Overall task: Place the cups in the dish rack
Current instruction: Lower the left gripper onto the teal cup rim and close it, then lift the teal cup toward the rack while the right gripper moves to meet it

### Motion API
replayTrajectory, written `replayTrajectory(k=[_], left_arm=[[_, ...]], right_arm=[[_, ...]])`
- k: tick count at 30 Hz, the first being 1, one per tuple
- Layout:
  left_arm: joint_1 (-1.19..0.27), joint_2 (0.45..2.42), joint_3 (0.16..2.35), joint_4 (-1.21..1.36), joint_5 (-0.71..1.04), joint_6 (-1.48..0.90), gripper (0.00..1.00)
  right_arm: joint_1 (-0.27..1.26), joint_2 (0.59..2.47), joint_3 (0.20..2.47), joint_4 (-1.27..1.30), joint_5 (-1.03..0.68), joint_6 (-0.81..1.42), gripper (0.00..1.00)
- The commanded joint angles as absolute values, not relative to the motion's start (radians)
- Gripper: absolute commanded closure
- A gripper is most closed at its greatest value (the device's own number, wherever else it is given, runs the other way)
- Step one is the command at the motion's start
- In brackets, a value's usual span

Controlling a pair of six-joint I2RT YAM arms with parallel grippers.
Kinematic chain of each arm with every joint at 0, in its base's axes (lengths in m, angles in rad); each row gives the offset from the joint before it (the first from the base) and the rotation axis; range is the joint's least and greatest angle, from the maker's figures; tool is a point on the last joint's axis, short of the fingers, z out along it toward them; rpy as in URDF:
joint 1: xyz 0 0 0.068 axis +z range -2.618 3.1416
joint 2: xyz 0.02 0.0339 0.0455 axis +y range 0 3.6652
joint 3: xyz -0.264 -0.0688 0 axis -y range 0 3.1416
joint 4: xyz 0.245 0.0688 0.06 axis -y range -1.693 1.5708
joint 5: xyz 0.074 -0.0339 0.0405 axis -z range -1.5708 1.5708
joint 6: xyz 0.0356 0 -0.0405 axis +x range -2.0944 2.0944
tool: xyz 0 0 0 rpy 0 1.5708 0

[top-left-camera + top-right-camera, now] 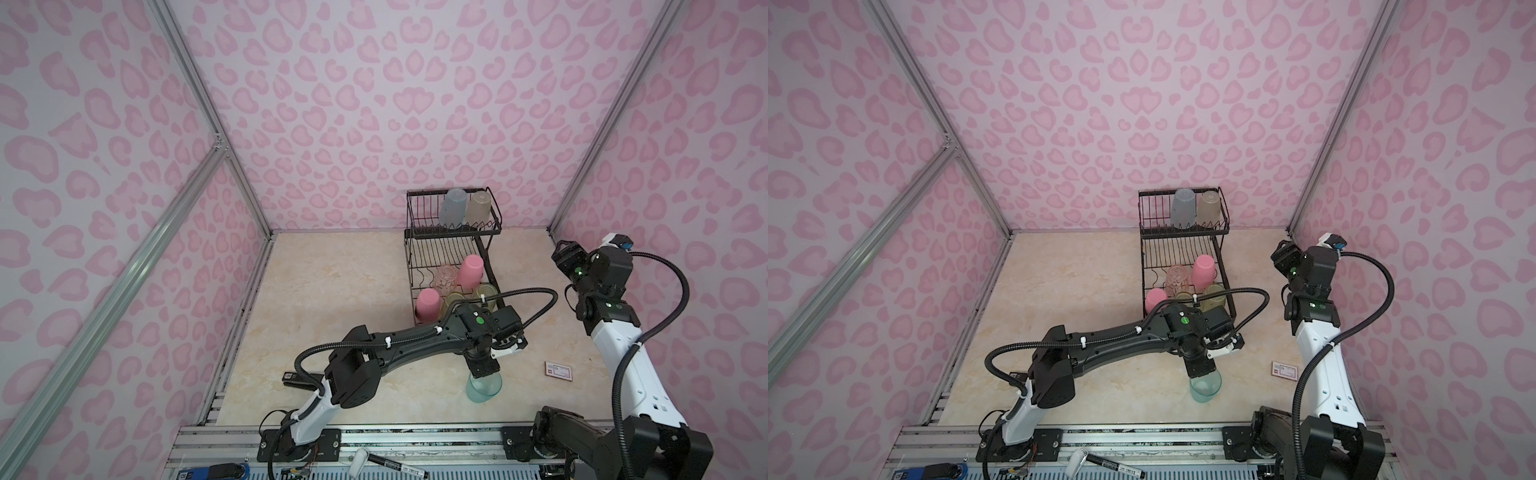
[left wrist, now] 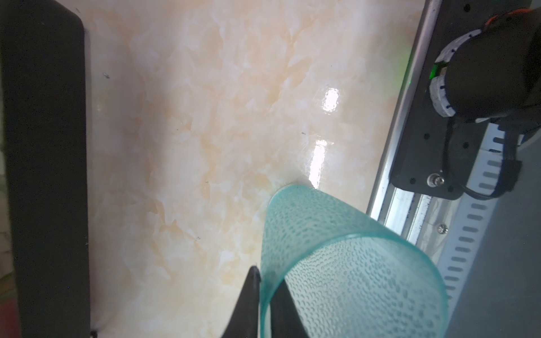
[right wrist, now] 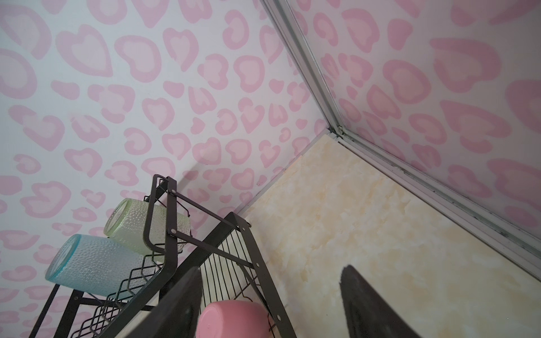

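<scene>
Teal cup (image 2: 351,263), rim partly cut off by the frame edge, is pinched by left jaws; right jaws stand apart.

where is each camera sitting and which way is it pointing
Top views: high over the near edge, looking down at the table and dish rack; left arm and right arm show.
Left wrist: low over the table, facing down; jaws pinch the teal cup.
Right wrist: held high, facing the rack's top basket and back wall; open jaws show.
Shared: the rack, top and right wrist.
</scene>
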State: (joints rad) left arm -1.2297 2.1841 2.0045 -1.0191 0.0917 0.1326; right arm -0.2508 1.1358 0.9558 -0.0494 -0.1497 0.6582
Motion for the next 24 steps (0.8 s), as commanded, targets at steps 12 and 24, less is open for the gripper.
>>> replayTrajectory(k=[12, 24], left_arm=[[-1.210, 2.114, 1.939, -0.984, 0.034, 0.147, 0.96], [-1.109, 1.894, 1.797, -0.865, 0.062, 0.141, 0.96]], right_arm=[[-0.255, 1.128, 0.952, -0.020, -0.142, 0.651, 0.26], [-0.221, 1.115, 0.963, -0.015, -0.129, 0.643, 0.26]])
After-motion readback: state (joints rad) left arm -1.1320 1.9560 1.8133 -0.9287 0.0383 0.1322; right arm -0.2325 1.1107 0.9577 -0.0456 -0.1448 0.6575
